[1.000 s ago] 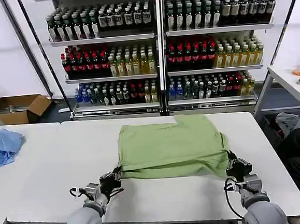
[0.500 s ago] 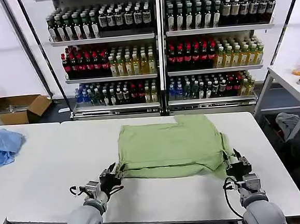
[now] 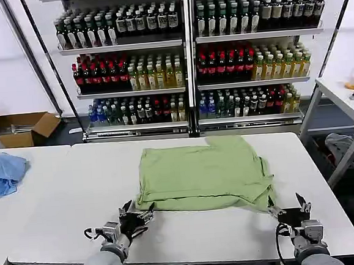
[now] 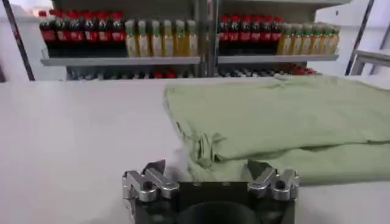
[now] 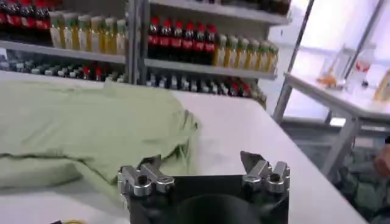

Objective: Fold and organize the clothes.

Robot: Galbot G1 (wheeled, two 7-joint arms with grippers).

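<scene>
On the white counter (image 3: 60,203) lies a light green shirt (image 3: 202,173), folded into a wide flat shape with its plain side up. It sits in the middle of the counter, a bit toward the far edge. Its near edge is doubled over, and a small bunch of cloth sticks out at the near left corner.

The left gripper (image 3: 136,217) sits low at the near left corner of the shirt. Its fingers are spread apart and hold nothing. The right gripper (image 3: 287,208) sits just off the near right corner of the shirt. Its fingers are spread wide too, with nothing between them.

A blue cloth (image 3: 2,172) lies bunched up far off to the left. Behind the counter stands a shelf of bottles (image 3: 190,64).
</scene>
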